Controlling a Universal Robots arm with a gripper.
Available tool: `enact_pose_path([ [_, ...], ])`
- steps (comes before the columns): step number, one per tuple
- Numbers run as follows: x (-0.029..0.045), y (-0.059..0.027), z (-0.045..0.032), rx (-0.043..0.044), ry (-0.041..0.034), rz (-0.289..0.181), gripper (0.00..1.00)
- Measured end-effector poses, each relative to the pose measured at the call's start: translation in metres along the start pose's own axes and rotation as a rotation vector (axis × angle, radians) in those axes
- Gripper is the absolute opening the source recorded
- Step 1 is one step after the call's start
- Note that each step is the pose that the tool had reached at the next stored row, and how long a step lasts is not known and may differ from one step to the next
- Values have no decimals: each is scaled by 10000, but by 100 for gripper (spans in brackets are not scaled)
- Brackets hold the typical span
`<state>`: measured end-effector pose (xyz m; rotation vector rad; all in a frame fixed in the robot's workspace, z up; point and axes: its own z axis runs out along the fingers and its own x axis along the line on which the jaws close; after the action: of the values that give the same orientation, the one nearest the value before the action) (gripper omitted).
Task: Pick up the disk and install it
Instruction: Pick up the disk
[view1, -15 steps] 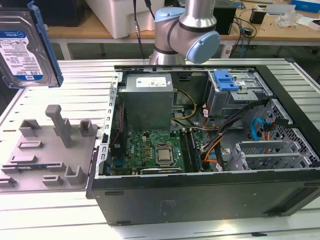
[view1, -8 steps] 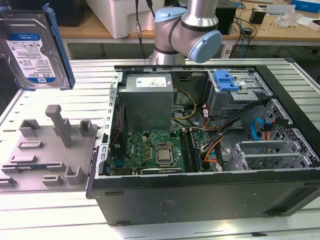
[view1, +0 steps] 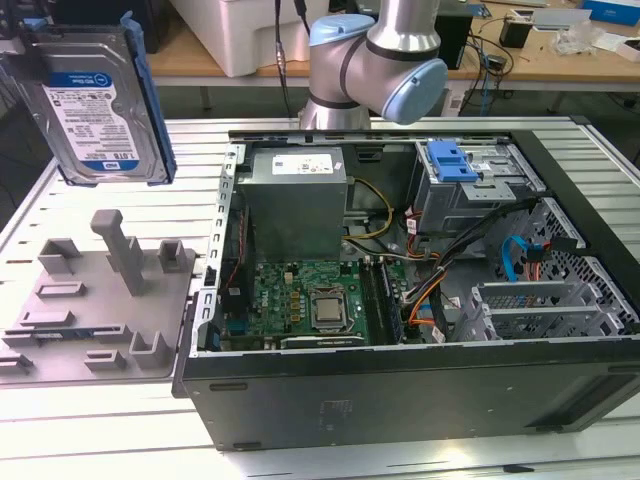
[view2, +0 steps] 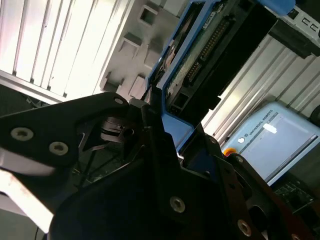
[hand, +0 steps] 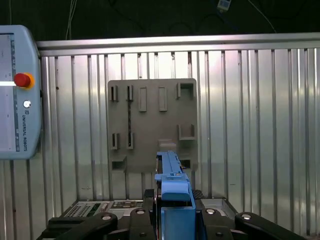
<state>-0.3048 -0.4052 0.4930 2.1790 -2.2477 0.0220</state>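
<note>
Silver, blue-framed disk (view1: 95, 100) is hanging above the moulded grey tray (view1: 90, 320); your black fingers (view2: 157, 145) are clamping its plastic edge.

Slatted table (view1: 100, 430) carries grey fixture plate (view1: 90, 300) — and computer case (view1: 400, 400).

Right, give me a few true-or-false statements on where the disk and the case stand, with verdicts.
1. The disk hangs in the air, clear of the grey fixture tray. True.
2. The disk sits in the drive cage. False: it is outside the computer case, at the exterior view's left.
3. The gripper is shut on the disk's blue carrier. True.
4. The computer case is closed. False: it lies open, with the motherboard showing.
</note>
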Motion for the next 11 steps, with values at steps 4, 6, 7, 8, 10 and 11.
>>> enact_pose_path([
  [4,65,-149,2,-5,-70,0,37],
  [6,105,-242,2,-8,-108,0,37],
  [7,117,-268,2,-9,-118,-1,37],
  [8,128,-293,3,-9,-128,0,37],
  [10,153,-345,3,-12,-148,1,37],
  [11,171,-383,4,-14,-162,0,37],
])
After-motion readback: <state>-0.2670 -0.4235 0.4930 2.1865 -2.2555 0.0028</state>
